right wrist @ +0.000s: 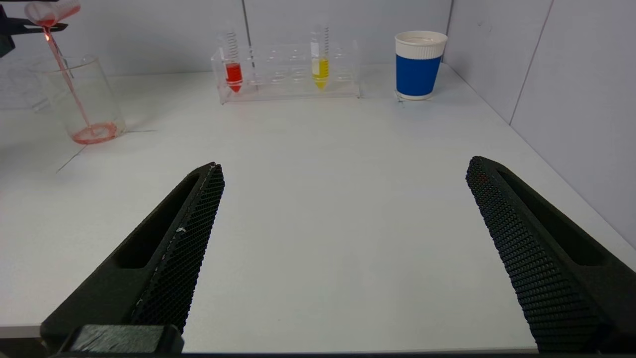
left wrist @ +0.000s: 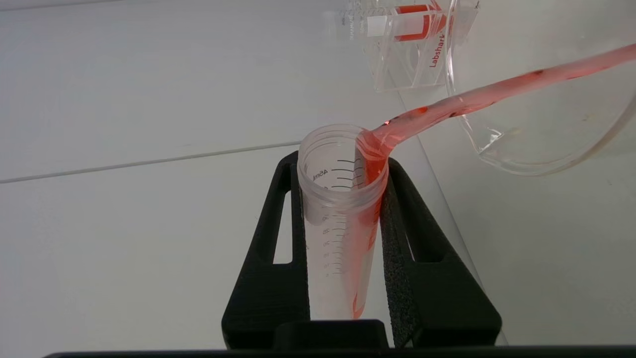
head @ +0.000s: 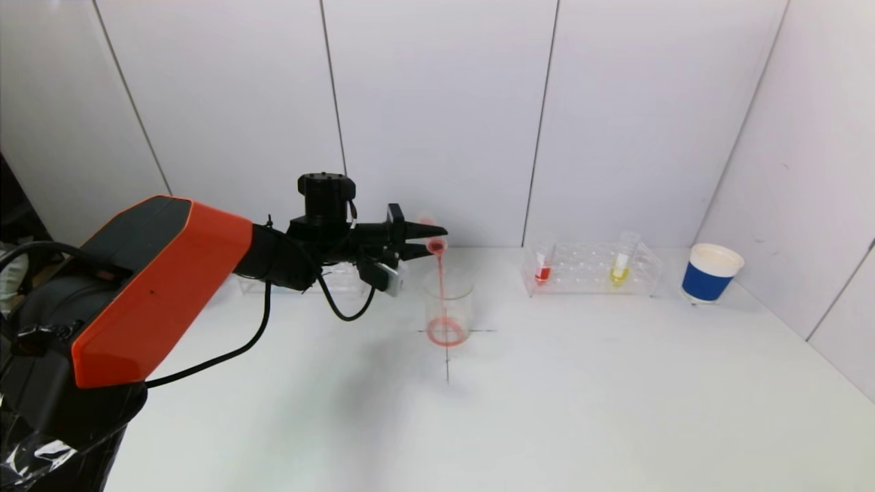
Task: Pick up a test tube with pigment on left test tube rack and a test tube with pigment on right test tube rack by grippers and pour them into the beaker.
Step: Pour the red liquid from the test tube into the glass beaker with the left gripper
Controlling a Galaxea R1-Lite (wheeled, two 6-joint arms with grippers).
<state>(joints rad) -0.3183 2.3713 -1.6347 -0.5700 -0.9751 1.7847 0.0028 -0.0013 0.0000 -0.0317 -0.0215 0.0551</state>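
A test tube point(head: 435, 243) was held tipped above the beaker point(head: 448, 307), clamped between the closed fingers of the left gripper point(head: 427, 241). From the tube's mouth a thin stream of red liquid point(head: 441, 283) was seen falling into the beaker, where a red pool had gathered at the bottom. The beaker was placed on a cross mark on the white table point(head: 547, 396). To the right of the beaker, well apart from it, a clear rack point(head: 591, 270) was seen holding one tube with red liquid point(head: 543, 268) and one with yellow liquid point(head: 621, 263), both upright. Just beyond the rack's far end a blue paper cup point(head: 709, 273) was set. The right gripper point(right wrist: 343, 258) was held wide open and empty over bare table, well short of the rack.
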